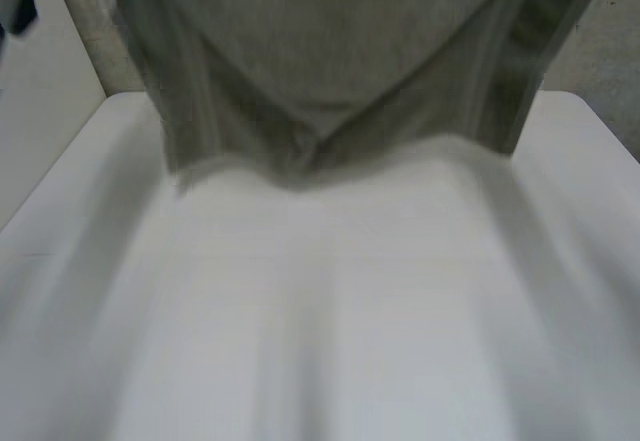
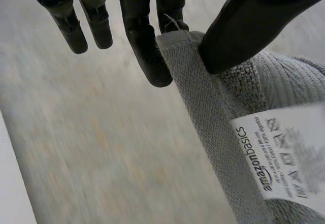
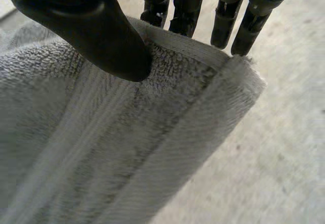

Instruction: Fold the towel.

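The left hand (image 2: 144, 41) pinched a hemmed corner of the grey towel (image 1: 330, 51) between thumb and finger, near its sewn label (image 2: 284, 153). The right hand (image 3: 96, 31) pinched another corner likewise. The towel hung spread between them (soft, light terry, likely to sag and swing), so corners seemed the best hold. Beyond, the white counter (image 1: 320, 321) offered no obstacle.

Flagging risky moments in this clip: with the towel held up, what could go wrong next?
The left robot hand pinches the towel only by its edge at a corner, so it may slip free. The right robot hand likewise grips near a corner. The towel sags in the middle above the table, so it might land creased.
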### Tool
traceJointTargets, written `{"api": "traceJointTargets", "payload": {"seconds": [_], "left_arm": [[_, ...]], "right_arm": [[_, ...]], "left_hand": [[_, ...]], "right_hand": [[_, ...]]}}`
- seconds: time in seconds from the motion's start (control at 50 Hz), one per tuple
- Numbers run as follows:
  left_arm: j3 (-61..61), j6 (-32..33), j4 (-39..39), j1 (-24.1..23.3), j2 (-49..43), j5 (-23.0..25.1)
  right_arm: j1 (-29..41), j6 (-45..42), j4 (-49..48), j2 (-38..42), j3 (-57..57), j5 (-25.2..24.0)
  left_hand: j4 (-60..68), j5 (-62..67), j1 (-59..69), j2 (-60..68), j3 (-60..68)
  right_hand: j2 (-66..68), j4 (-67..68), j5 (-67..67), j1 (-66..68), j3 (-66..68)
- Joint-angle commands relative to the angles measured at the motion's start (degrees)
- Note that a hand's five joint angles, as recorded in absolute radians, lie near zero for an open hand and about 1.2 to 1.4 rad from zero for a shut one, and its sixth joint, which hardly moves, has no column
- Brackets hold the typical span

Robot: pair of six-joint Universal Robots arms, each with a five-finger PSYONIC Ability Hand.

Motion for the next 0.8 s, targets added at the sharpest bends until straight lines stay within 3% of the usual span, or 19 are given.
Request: {"api": "traceJointTargets", "payload": {"seconds": [0.02, 0.1, 0.2, 0.36, 0.42, 0.5, 0.54, 0.6, 0.64, 0.8], "left_arm": [[-5.8, -6.3, 5.4, 2.9, 2.8, 0.9], [-13.0, -6.2, 7.7, 6.1, 2.9, 2.4], [-29.3, -6.2, 14.4, 10.8, 2.7, 10.8], [-47.0, -6.0, 26.2, 13.0, 2.9, 17.8], [-52.7, -6.0, 27.8, 13.0, 3.9, 19.4], [-57.0, -6.0, 27.8, 13.3, 8.0, 21.3], [-60.6, -6.2, 27.0, 15.5, 14.3, 23.3], [-62.3, -6.4, 26.1, 17.2, 18.0, 24.5], [-64.5, -7.0, 23.4, 20.4, 25.3, 27.5], [-64.5, -10.3, 16.8, 23.3, 32.6, 31.3]], "right_arm": [[-1.0, 2.9, -2.1, -3.4, 10.6, -4.4], [-2.0, 2.1, -2.9, -4.6, 17.3, -7.6], [-5.0, -1.1, -4.0, -5.4, 27.7, -12.8], [-9.3, -7.7, -3.9, -5.5, 43.0, -18.9], [-11.0, -14.9, -2.9, -6.4, 50.3, -21.5], [-12.9, -17.7, 0.7, -11.1, 53.3, -22.3], [-14.5, -18.5, 4.1, -13.9, 54.1, -22.6], [-18.0, -18.6, 10.6, -18.9, 54.2, -25.4], [-21.1, -18.3, 15.4, -24.7, 53.5, -30.5], [-25.2, -17.5, 18.3, -27.5, 50.1, -34.2]], "left_hand": [[-3.8, 1.8, 2.8, 2.3, -3.3], [-3.8, 1.8, 2.8, 2.3, -3.3], [-3.8, 1.8, 2.8, 2.3, -3.3], [-3.8, 1.8, 2.8, 2.3, -3.3], [-3.8, 1.8, 2.8, 2.3, -3.3], [-3.8, 1.8, 2.8, 2.3, -3.3], [-3.8, 1.8, 2.8, 2.3, -3.3], [-3.8, 1.8, 2.8, 2.3, -3.3], [-3.8, 1.8, 2.8, 2.3, -3.3], [-3.8, 1.8, 2.8, 2.3, -3.3]], "right_hand": [[3.9, -4.4, 3.0, 3.3, -3.0], [3.9, -4.4, 3.0, 3.3, -3.0], [3.9, -4.4, 3.0, 3.3, -3.0], [3.9, -4.4, 3.0, 3.3, -3.0], [3.9, -4.4, 3.0, 3.3, -3.0], [3.9, -4.4, 3.0, 3.3, -3.0], [3.9, -4.4, 3.0, 3.3, -3.0], [3.9, -4.4, 3.0, 3.3, -3.0], [3.9, -4.4, 3.0, 3.3, -3.0], [3.9, -4.4, 3.0, 3.3, -3.0]]}}
